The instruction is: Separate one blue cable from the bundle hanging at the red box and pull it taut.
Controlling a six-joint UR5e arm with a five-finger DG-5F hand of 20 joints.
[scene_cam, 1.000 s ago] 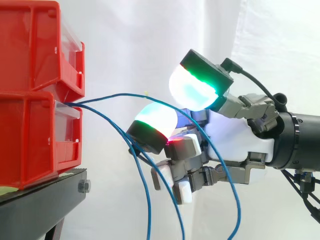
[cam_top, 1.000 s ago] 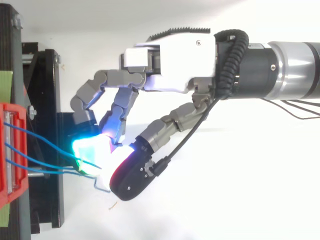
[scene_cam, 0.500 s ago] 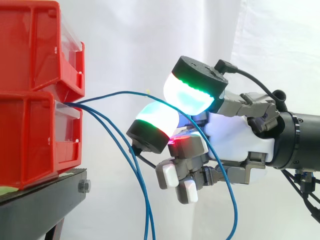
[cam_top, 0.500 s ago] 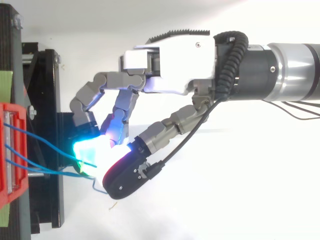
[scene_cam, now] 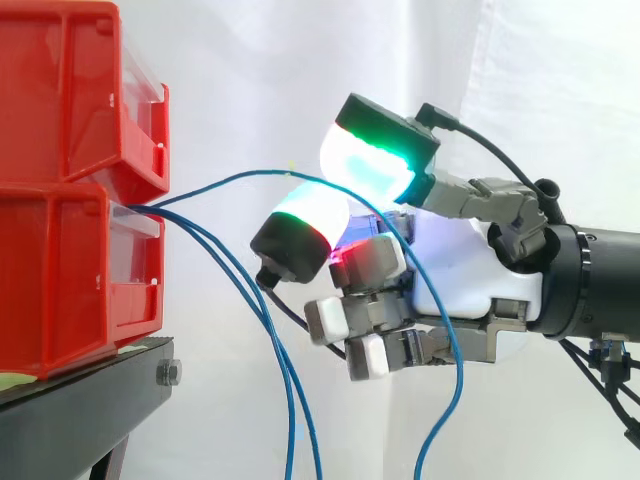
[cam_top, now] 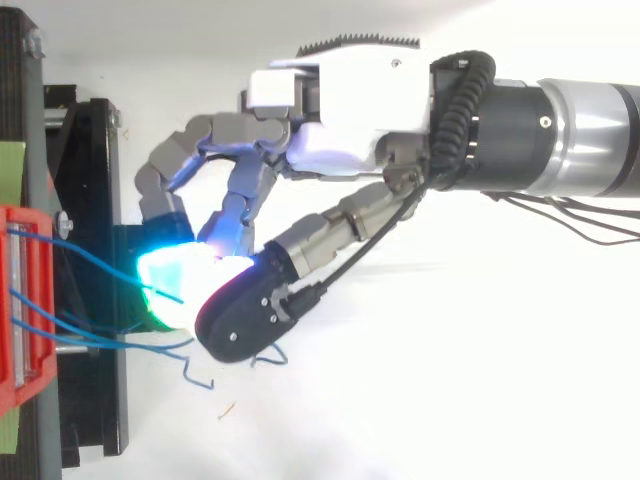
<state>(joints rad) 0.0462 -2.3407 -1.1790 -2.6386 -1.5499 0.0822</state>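
Note:
Several thin blue cables come out of the front of the lower red bin (scene_cam: 60, 280). One blue cable (scene_cam: 230, 180) arcs up and to the right, runs between two glowing fingertips (scene_cam: 300, 225), drapes over my hand (scene_cam: 465, 275) and hangs down on its right. The other cables (scene_cam: 205, 240) sag steeply towards the floor, left of the hand. The hand's fingers are curled with the thumb closed towards them, and the arcing cable is caught between the pads. From above, that cable (cam_top: 90, 265) reaches the cyan pad (cam_top: 165, 285) just right of the bin (cam_top: 20, 300).
A second red bin (scene_cam: 70, 90) is stacked on the lower one, both on a black stand (scene_cam: 80, 410). A white curtain hangs behind. In the top view, loose blue cable ends (cam_top: 195, 372) curl below the hand.
The hand has lifted a little and shifted left. The thumb has swung closer to the fingers. The caught cable now arcs higher, and its hanging part has moved left.

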